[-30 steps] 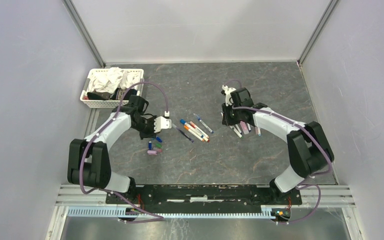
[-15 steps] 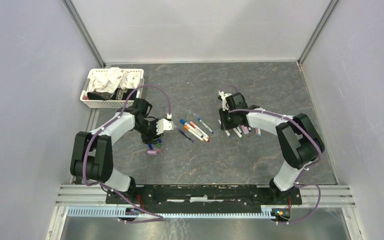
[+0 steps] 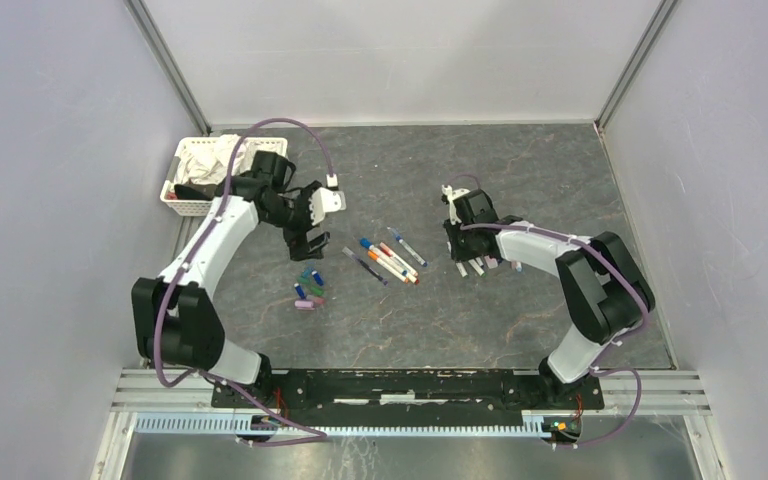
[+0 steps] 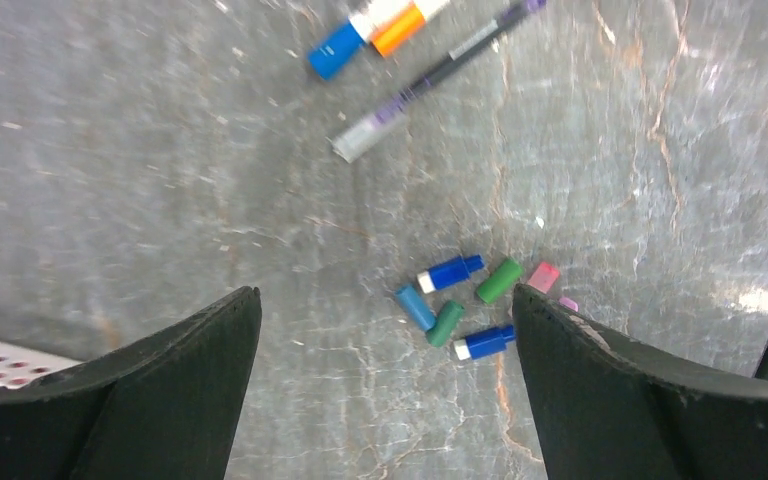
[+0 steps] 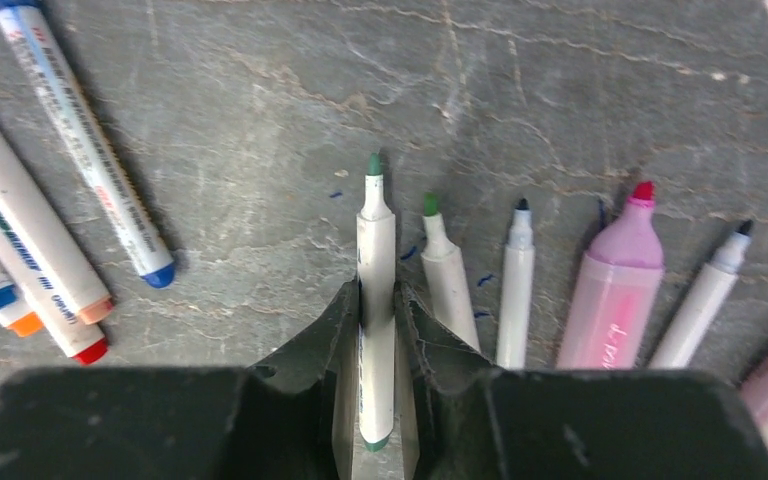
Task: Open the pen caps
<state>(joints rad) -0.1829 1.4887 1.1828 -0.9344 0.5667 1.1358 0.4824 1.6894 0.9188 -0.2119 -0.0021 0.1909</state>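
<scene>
Now the left pincer (image 4: pixel 385 296) hangs released and empty, having lifted toward the far side of the top view. The pen caps (image 4: pixel 446 323) lie clustered on the tabletop (image 4: pixel 160 200) below it. The right pincer (image 5: pixel 377 300), clenched on a bare green-tipped pen (image 5: pixel 376 240), has sunk beside the uncapped pens (image 5: pixel 516 280). Capped pens (image 3: pixel 390 260) wait mid-frame, so more remain to open.

I work over a dark grey, veined stone-look tabletop (image 3: pixel 520 170), enclosed by plain pale walls (image 3: pixel 50 150) on three sides, with aluminium rails (image 3: pixel 165 392) along the near edge.
</scene>
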